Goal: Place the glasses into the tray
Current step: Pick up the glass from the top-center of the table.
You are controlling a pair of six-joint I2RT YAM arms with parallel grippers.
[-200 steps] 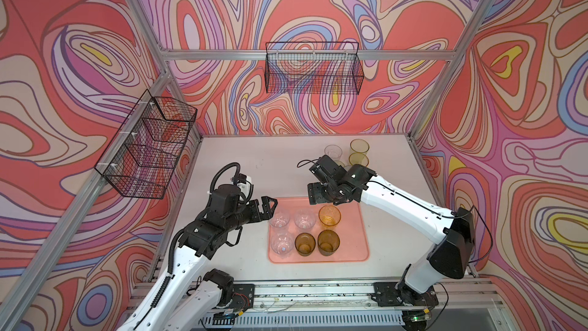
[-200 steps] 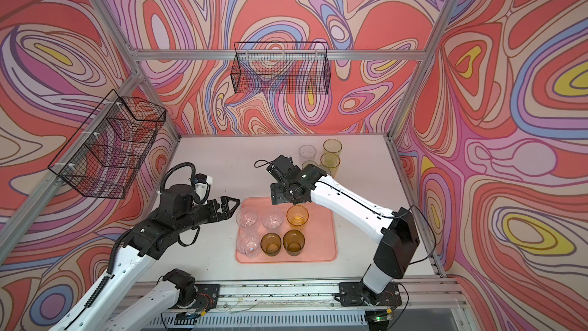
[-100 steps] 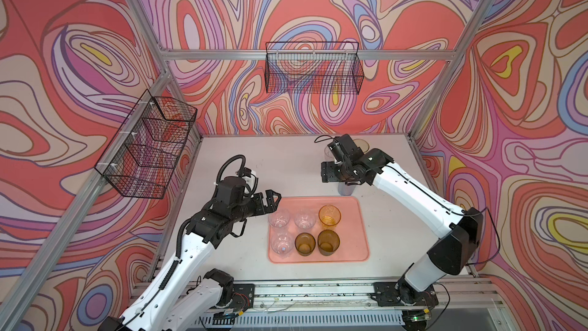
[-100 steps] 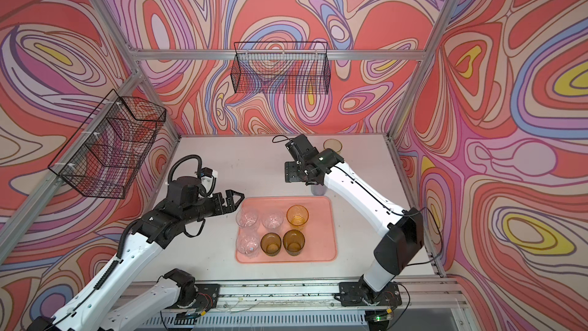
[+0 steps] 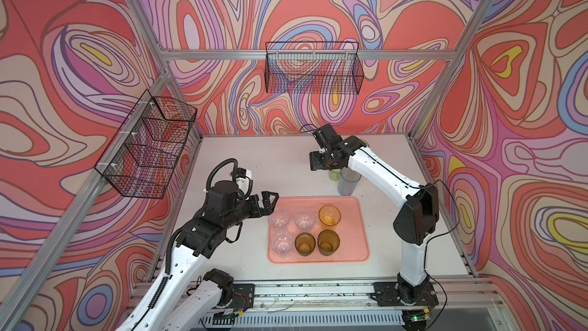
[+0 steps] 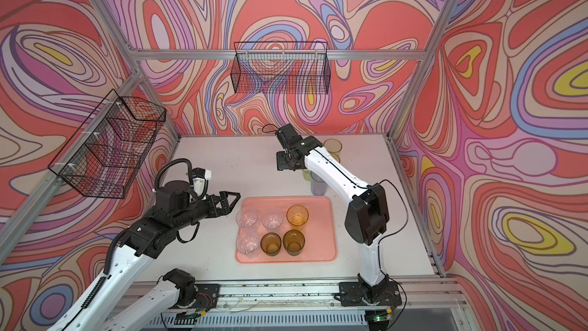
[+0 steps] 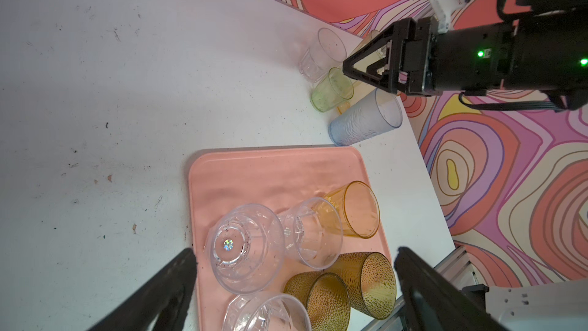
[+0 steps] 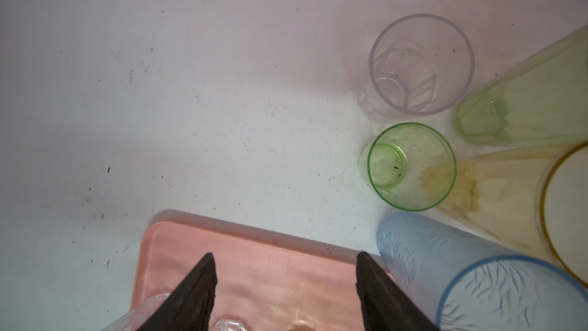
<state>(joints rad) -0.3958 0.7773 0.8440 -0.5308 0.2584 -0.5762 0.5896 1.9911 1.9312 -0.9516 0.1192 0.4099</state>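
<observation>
The pink tray point(image 5: 350, 246) lies at the front middle of the table and holds several glasses: three clear ones, such as the one nearest my left gripper point(image 5: 279, 218), and three amber ones point(image 5: 328, 242). My left gripper point(image 5: 270, 199) hovers open and empty at the tray's left back corner. More glasses stand behind the tray: a green one point(image 8: 410, 167), a tall blue-grey one point(image 8: 445, 275), a clear one point(image 8: 420, 65), a yellow-green one point(image 8: 525, 106) and a pale amber one point(image 8: 509, 192). My right gripper point(image 8: 286, 259) hangs above this cluster, open and holding nothing.
Black wire baskets hang on the back wall point(image 5: 313, 71) and on the left wall point(image 5: 146, 148). The white tabletop point(image 5: 254, 160) stretches left of the loose glasses. Aluminium frame posts stand at the table's corners.
My right arm has swung back from the tray's rear edge to above the loose glasses, its jaws narrowing a little. My left arm has risen slightly beside the tray.
</observation>
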